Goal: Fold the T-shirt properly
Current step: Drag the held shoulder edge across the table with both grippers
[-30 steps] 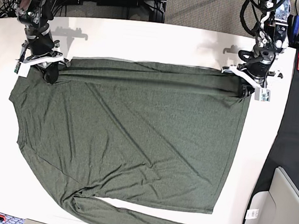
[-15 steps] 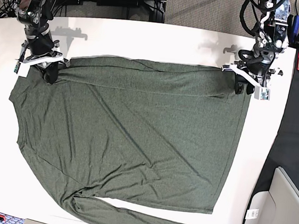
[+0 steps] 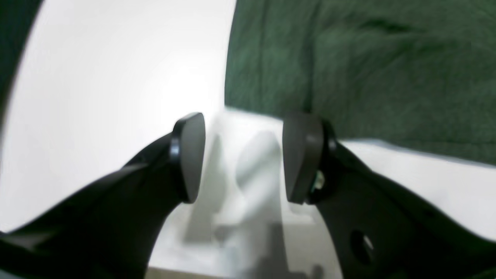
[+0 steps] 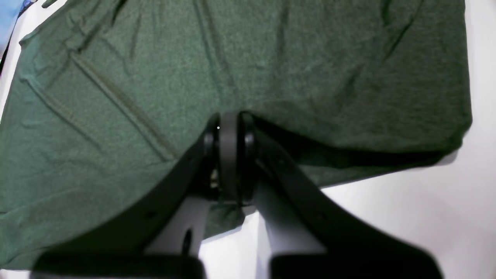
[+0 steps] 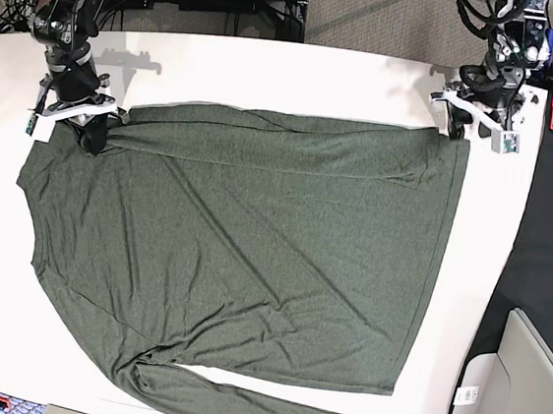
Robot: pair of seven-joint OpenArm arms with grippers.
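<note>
T-shirt lies spread flat on the white counter, dark olive knit. A long sleeve runs along the near edge in the base view; a folded band of fabric lies across the far edge.

Change over the last second: the left gripper has let go of the far corner it was pinching. A second ago it sat on the shirt's corner; now it stands off the cloth, drawn back toward the counter's far edge. Left wrist view: its fingers are spread, only bare counter between them, and the shirt's edge lies just beyond the tips. The corner stays where it was laid.

The right gripper has not moved. Its fingers are pressed together on a pinch of the shirt at the shoulder end, and fabric bunches over the tips in the right wrist view.

Judgement: the first fold, the far strip laid over the body, looks placed at the left arm's end. The right end is not yet released. Several folds remain, so the task is in its early part.

Writing: none readable. A small white tag sits on a pale object at the right edge of the base view, its print too small to make out. No brand shows on the shirt.
</note>
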